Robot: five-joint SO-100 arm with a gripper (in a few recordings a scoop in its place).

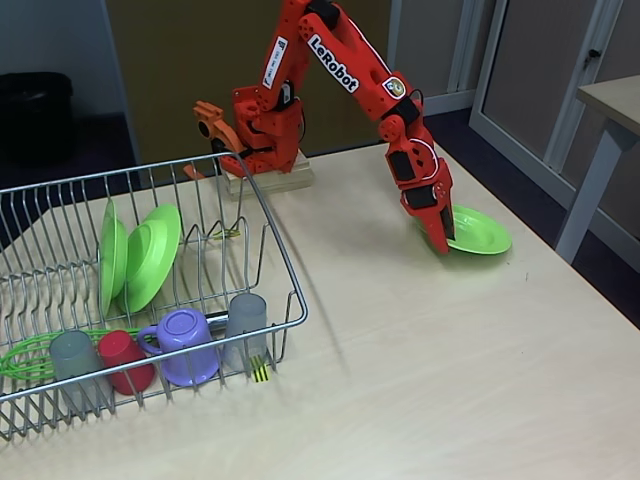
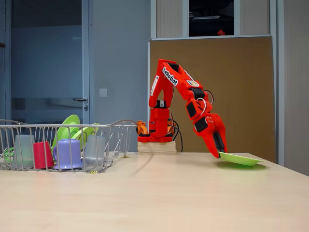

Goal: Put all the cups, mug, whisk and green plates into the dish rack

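The red arm is seen reaching down to the right of its base, and its gripper (image 1: 441,243) is closed on the near rim of a green plate (image 1: 482,232). From the high fixed view this plate appears to rest flat on the table (image 1: 420,380); the low side-on view shows it (image 2: 241,159) tilted, the gripped edge raised and the far edge at the tabletop. How tightly the jaws meet on the rim cannot be made out in either view.

The dish rack (image 1: 270,215) stands at the left, well apart from the held plate. Two green plates (image 1: 135,258) are seen leaning on edge among its prongs. Along its front row, from the high view, a grey cup (image 1: 74,356), the red cup (image 1: 124,360), the purple mug (image 1: 185,345) standing upside down and a second grey cup (image 1: 246,318) are lined up. The whisk (image 1: 22,357) lies at the rack's left front corner, partly hidden behind the cups; in the side view only a scrap of green is made out there. The rack's left end is cut off in both views.

A broad bare stretch of tabletop lies between rack and plate.
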